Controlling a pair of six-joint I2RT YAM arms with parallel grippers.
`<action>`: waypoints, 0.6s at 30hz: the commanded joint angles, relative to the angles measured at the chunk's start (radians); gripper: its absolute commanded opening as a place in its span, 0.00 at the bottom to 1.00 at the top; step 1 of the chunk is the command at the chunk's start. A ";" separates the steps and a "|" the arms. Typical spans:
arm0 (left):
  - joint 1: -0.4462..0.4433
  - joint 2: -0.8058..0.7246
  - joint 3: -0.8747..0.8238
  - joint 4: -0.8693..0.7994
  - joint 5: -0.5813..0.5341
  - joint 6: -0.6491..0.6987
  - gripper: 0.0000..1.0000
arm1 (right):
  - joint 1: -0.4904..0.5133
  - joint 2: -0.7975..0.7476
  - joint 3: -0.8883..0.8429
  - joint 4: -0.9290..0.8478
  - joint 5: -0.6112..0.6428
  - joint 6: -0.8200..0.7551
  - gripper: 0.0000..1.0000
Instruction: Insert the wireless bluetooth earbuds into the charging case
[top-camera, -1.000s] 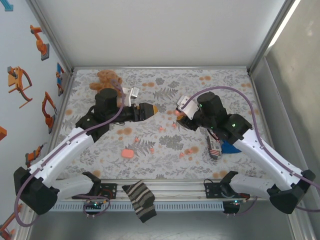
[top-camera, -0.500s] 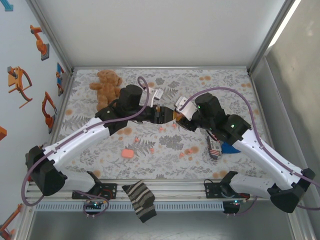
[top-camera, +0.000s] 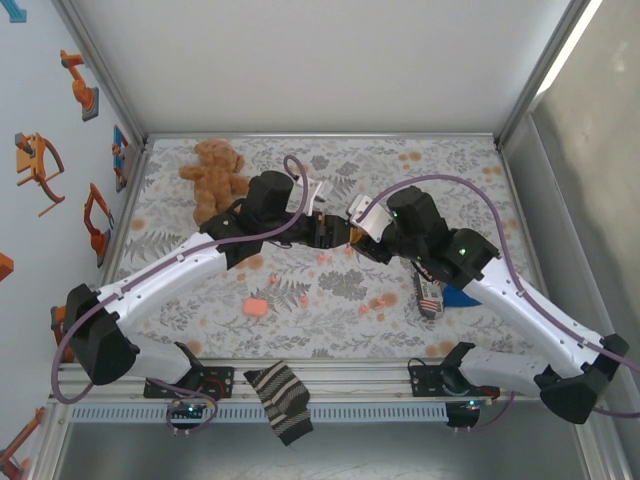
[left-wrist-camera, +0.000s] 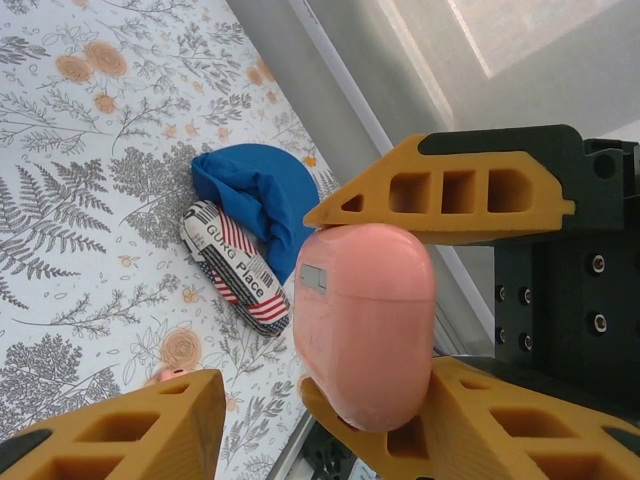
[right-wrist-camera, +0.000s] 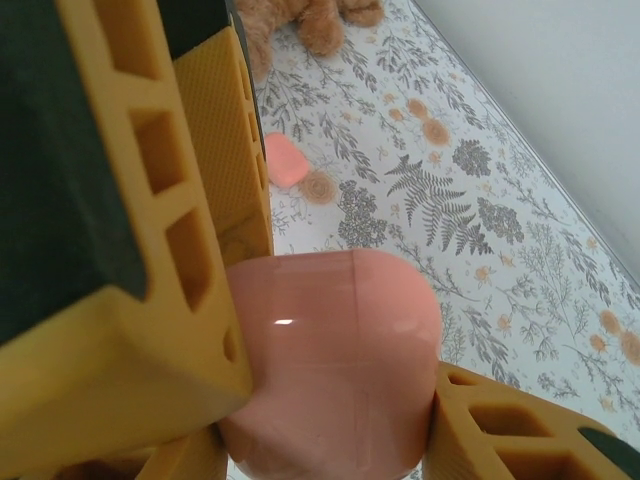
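Observation:
My right gripper (right-wrist-camera: 340, 385) is shut on the pink charging case (right-wrist-camera: 335, 360), which hangs above the middle of the floral cloth. The left gripper (top-camera: 337, 229) has come nose to nose with the right gripper (top-camera: 360, 234). In the left wrist view the case (left-wrist-camera: 365, 320) stands closed. My left gripper (left-wrist-camera: 300, 410) is open around it, and its left finger (left-wrist-camera: 110, 430) stands a gap away from the case. One tiny pink earbud (left-wrist-camera: 172, 376) lies on the cloth below, and another earbud (top-camera: 323, 259) shows in the top view.
A second pink case (top-camera: 255, 306) lies on the cloth at front left. A teddy bear (top-camera: 215, 165) sits at the back left. A blue cloth (left-wrist-camera: 255, 195) and a flag-striped pouch (left-wrist-camera: 235, 265) lie to the right. A striped sock (top-camera: 280, 400) hangs over the front rail.
The left arm has swung right from beside the bear to meet the right gripper, and its fingers have narrowed around the case. The right arm and the case have stayed put.

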 joint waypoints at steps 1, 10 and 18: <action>-0.007 0.010 0.028 0.031 0.006 0.004 0.52 | 0.017 0.011 0.035 0.015 0.001 0.001 0.31; -0.013 0.025 0.029 0.049 0.018 -0.005 0.37 | 0.023 0.016 0.036 0.015 0.017 0.004 0.31; -0.014 0.020 0.030 0.019 0.010 0.010 0.18 | 0.023 0.020 0.033 0.011 0.048 0.008 0.31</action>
